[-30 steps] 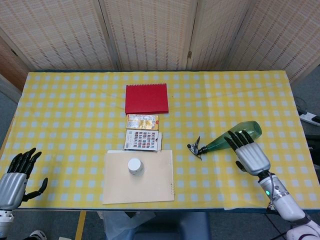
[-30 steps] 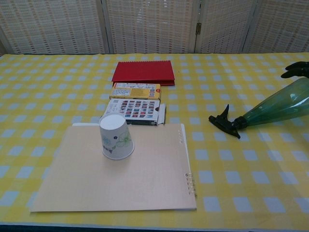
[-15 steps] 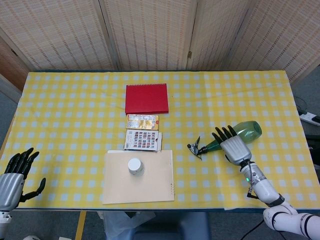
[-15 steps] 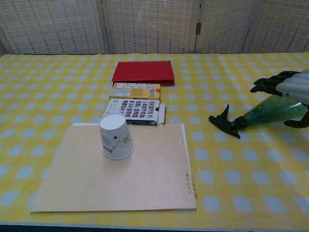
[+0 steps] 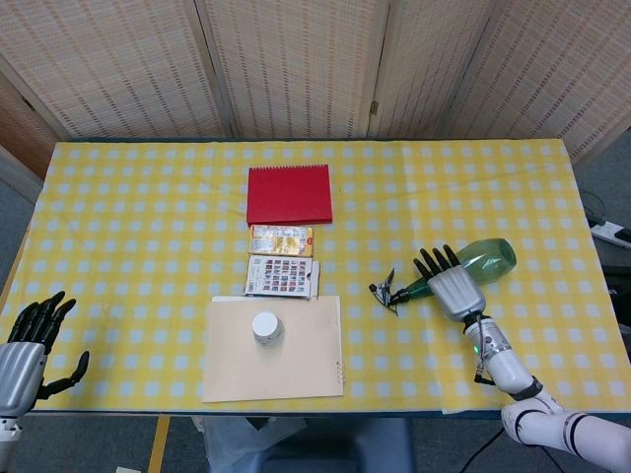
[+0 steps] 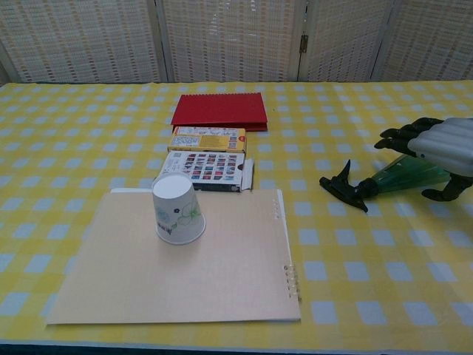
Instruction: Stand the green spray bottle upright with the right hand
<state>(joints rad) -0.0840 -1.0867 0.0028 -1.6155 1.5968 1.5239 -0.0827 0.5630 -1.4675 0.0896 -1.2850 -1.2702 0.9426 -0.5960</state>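
The green spray bottle (image 5: pixel 490 259) lies on its side at the right of the table, its black trigger head (image 5: pixel 385 292) pointing left. My right hand (image 5: pixel 453 286) is over the bottle's tapering neck end with fingers spread across the top. In the chest view the right hand (image 6: pixel 439 151) arches over the bottle (image 6: pixel 403 177), its thumb low on the near side; the fingers are not closed around it. Only the wide base and the neck show; the hand covers the middle. My left hand (image 5: pixel 25 349) hangs open off the table's near left corner.
A red notebook (image 5: pixel 289 194) lies at the back centre, with two small boxes (image 5: pixel 281 258) in front of it. An upturned paper cup (image 5: pixel 266 327) stands on a tan folder (image 5: pixel 306 365) near the front edge. The yellow checked tablecloth (image 5: pixel 148 227) covers the table.
My right hand has slid left along the bottle from its wide base toward the neck and lowered over it. The bottle stays lying down. The left hand stayed in place.
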